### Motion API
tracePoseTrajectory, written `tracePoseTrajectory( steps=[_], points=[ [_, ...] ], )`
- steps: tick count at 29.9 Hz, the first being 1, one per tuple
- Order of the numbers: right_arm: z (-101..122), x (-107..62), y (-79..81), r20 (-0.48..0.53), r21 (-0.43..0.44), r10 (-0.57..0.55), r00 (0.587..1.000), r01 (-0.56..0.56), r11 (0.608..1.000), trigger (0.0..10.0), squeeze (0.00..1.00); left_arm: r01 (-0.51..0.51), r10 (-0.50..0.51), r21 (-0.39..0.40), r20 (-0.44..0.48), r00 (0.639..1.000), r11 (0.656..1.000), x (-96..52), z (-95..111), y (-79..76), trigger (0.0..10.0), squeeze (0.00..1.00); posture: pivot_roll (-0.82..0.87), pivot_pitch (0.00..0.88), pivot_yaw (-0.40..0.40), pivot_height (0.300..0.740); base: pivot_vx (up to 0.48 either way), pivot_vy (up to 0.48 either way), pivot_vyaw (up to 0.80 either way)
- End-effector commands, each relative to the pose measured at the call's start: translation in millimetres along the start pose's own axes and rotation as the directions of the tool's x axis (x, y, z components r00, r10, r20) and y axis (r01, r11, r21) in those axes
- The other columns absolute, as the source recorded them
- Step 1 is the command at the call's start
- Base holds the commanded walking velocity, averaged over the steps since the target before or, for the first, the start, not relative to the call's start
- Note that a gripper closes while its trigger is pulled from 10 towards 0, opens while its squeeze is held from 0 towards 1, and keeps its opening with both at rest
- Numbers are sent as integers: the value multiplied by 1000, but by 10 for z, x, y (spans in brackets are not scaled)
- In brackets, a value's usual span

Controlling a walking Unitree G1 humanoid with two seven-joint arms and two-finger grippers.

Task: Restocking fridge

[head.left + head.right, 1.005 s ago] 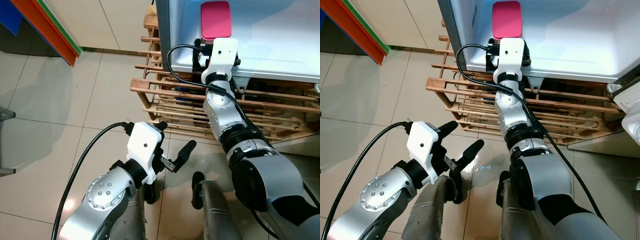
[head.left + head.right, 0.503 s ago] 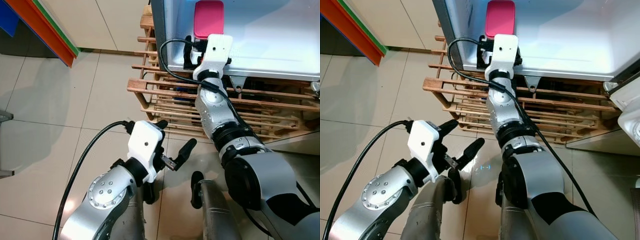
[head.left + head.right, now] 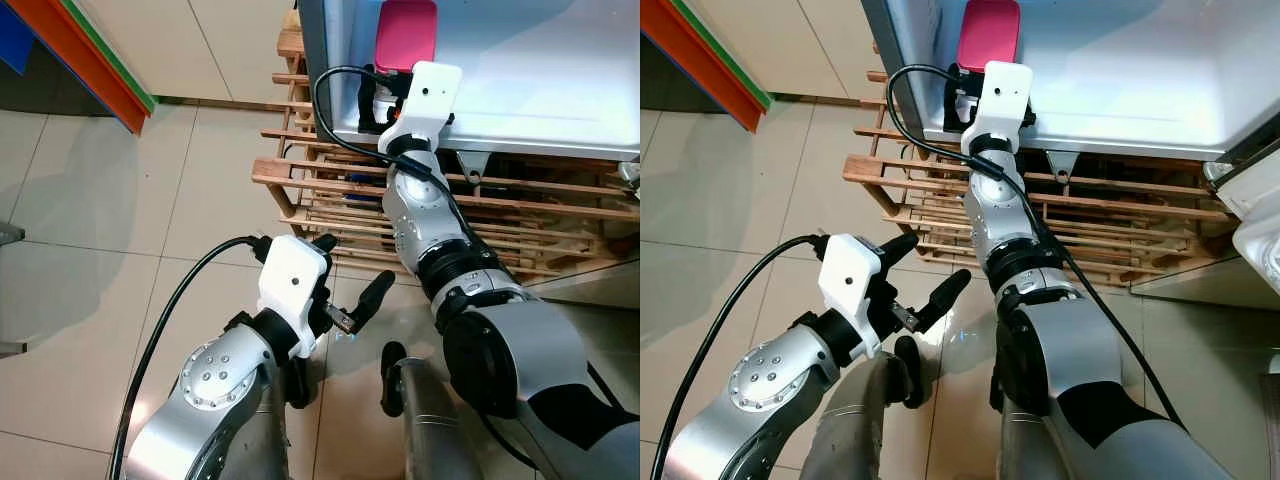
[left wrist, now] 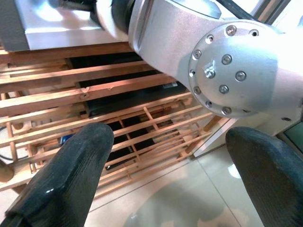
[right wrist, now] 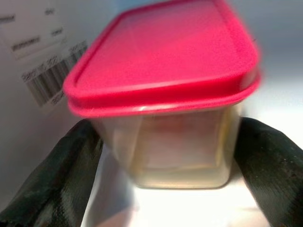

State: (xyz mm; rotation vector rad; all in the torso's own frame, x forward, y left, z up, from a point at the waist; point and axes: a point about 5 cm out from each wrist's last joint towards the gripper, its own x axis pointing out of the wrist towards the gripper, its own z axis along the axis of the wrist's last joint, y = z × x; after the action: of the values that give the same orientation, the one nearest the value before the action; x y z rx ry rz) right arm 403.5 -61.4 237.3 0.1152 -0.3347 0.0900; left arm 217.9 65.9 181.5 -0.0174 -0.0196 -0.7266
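Reached a little deeper and more to the left than one second before with the right gripper (image 5: 161, 156), carrying the container with the pink lid (image 3: 405, 33) along the white fridge floor (image 3: 540, 60), just beside the left inner wall. Judged as the placing step: held the container between the two black fingers (image 5: 57, 175), low on both sides, and needed next only to spread the jaws and pull straight back over the wooden pallet (image 3: 300, 180). Kept the left gripper (image 3: 345, 290) idle and low above the tiled floor (image 3: 100, 200), bent at the elbow, jaws wide and holding nothing.
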Motion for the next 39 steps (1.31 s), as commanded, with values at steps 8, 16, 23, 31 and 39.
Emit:
tracePoseTrajectory(
  steps=[8, 16, 23, 31, 39],
  points=[
    [-201, -152, 135, -54, 20, 44, 998, -43, 999, 10000, 0, 0, 0, -11, -12, 1000, 1000, 55, -96, 22, 10000, 0, 220, 407, 30, 710, 0, 0, 0],
    [-64, -193, 162, 65, -18, 82, 994, -81, 997, 10000, 0, -16, 16, 7, 12, 1000, 1000, 167, -118, 80, 10000, 0, 193, 352, -2, 710, 0, 0, 0],
    [-23, -408, 105, 141, -78, 115, 983, -105, 991, 10000, 0, -46, 45, 41, 39, 998, 998, 277, -136, 178, 10000, 0, 166, 269, -28, 710, 0, 0, 0],
    [-79, -841, -411, 135, -215, 30, 990, 0, 977, 10000, 0, -196, 194, 52, 32, 980, 979, 374, -216, 502, 10000, 0, 97, 170, -35, 710, 0, 0, 0],
    [-356, -1544, -1017, -6, -302, -123, 992, 116, 946, 10000, 0, -375, 376, 36, -6, 927, 926, 258, -396, 884, 10000, 0, 36, 73, -32, 710, 0, 0, 0]
  ],
)
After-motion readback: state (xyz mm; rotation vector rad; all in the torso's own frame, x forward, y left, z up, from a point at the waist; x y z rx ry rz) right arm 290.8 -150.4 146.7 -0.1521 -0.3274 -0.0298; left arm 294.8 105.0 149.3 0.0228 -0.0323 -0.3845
